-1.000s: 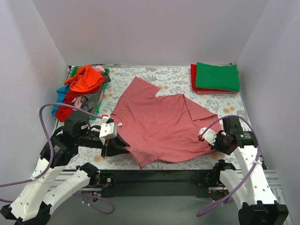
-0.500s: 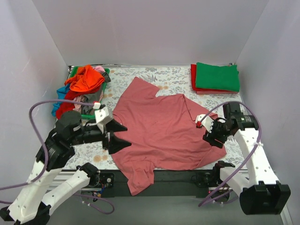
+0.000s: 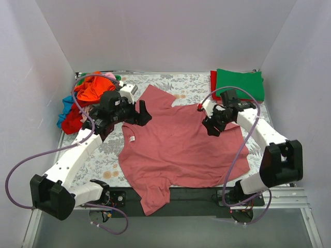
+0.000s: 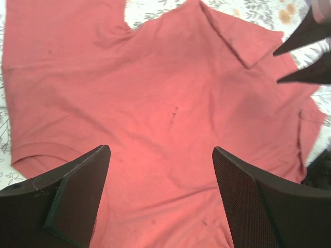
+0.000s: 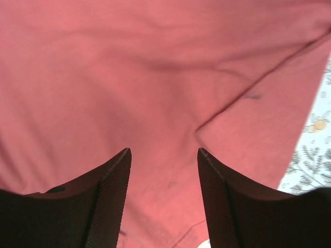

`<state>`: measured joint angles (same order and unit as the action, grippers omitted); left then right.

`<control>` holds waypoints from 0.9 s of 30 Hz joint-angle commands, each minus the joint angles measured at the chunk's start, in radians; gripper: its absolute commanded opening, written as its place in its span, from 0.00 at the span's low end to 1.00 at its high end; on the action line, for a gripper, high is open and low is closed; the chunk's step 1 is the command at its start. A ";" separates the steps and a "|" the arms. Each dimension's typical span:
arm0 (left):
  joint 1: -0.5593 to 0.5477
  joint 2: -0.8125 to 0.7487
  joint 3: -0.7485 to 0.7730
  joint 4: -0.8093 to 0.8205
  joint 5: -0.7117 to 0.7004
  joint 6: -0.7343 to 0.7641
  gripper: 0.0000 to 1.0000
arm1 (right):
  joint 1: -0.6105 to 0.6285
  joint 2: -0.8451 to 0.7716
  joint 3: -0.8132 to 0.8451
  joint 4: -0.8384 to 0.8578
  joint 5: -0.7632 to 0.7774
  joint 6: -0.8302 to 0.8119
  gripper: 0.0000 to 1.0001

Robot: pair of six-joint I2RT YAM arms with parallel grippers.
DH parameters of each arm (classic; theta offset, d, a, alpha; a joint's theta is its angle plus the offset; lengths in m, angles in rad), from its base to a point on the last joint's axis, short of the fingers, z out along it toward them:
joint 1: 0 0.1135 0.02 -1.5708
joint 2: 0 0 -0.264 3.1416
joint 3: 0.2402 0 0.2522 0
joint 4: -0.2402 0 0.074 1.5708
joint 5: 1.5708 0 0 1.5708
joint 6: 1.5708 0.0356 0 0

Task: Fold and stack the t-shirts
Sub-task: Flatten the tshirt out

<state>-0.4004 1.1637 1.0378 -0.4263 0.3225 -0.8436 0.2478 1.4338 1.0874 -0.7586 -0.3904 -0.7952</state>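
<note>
We see soft, even light from above in the overhead view; the white walls [image 3: 165, 36] show no glare, and shadows stay faint. In the wrist views the dusty-rose t-shirt [image 4: 170, 103] looks slightly soft, the floral table covering [image 5: 315, 150] washes out pale, and the fingers [image 5: 103, 206] go nearly black.

Enclosure: plain white back wall [image 3: 165, 36], left wall [image 3: 26, 103], right wall [image 3: 305, 77], closing three sides | Surface: table covering [image 3: 196, 85], pale, printed with flowers and ferns | Near edge: black rail [image 3: 196, 195] | Light: even, diffuse, soft shadows only
</note>
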 commanded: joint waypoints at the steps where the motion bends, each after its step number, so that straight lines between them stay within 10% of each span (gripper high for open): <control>1: 0.000 -0.058 -0.074 0.066 -0.071 0.023 0.79 | 0.019 0.131 0.115 0.177 0.209 0.185 0.59; 27: 0.000 -0.226 -0.366 0.241 -0.155 0.069 0.82 | 0.050 0.398 0.152 0.196 0.367 0.255 0.46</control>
<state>-0.3969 0.9752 0.6823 -0.2123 0.1890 -0.7845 0.2901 1.8297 1.2098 -0.5724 -0.0391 -0.5518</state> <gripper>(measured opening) 0.815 0.475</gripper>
